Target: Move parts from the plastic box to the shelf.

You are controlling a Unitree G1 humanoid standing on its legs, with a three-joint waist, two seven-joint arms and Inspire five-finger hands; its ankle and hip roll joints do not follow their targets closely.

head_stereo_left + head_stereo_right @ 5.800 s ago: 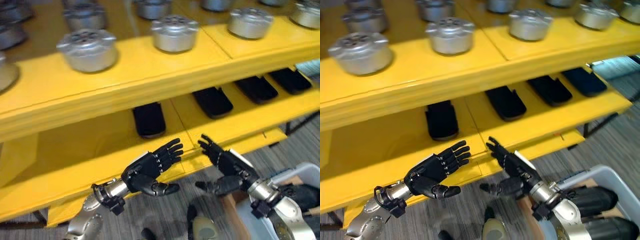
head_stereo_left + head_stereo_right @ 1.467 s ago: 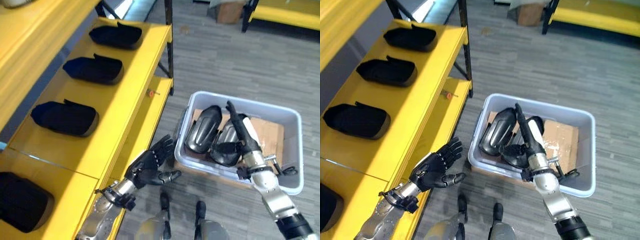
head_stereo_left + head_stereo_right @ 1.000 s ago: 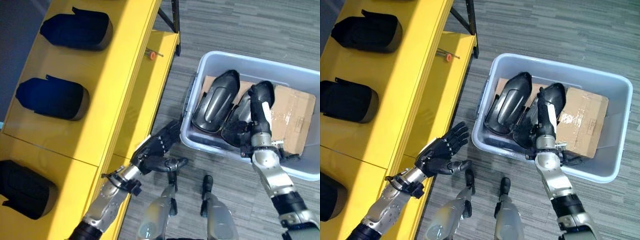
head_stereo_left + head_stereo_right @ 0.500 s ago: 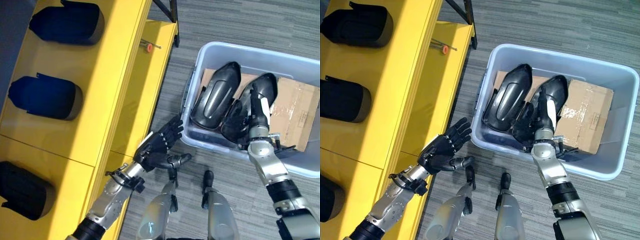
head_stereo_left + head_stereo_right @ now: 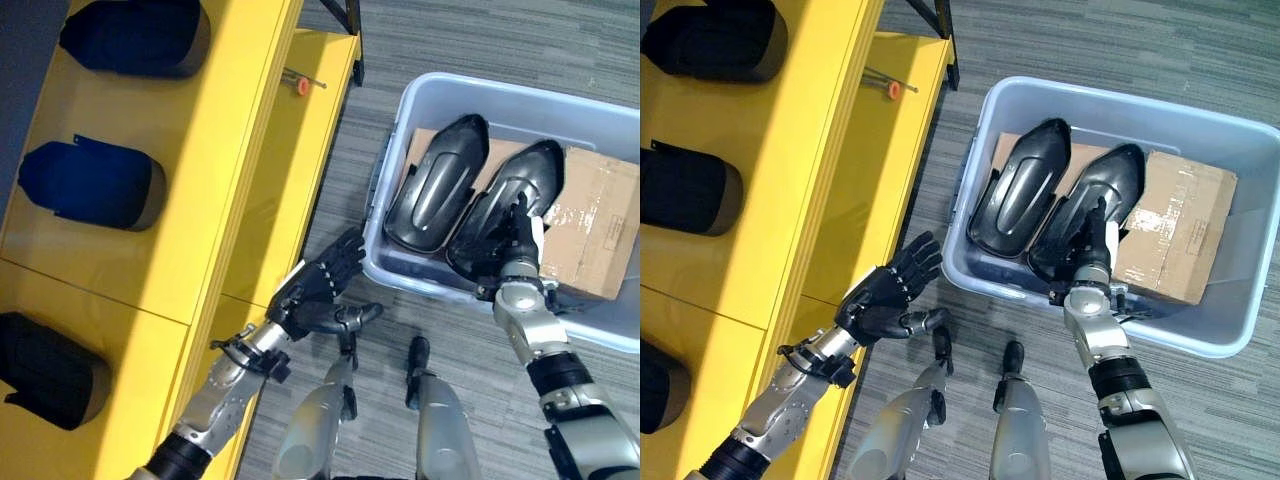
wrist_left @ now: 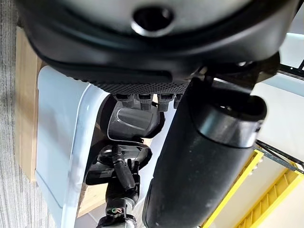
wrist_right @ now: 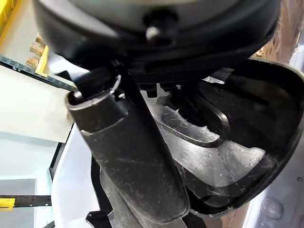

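Your right hand (image 5: 1092, 238) is down inside the pale grey plastic box (image 5: 1230, 338) on the floor, resting on the nearer of two glossy black moulded shell parts (image 5: 1080, 217); its twin (image 5: 1016, 195) lies just beside it, toward the shelf. In the right wrist view the thumb (image 7: 128, 156) lies across the shell's hollow face (image 7: 209, 164), and the fingers are past the palm, still spread and not closed on anything. Your left hand (image 5: 883, 298) hangs loosely spread and empty between the box and the yellow metal shelf (image 5: 790, 170), where dark parts (image 5: 685, 190) already sit in a row.

Watch for these:
- the slick, curved shell sliding off your fingers if you lift before the thumb has wrapped an edge
- the two shells overlapping, so one may drag the other up
- the brown cardboard carton (image 5: 1175, 225) alongside snagging the part's tip
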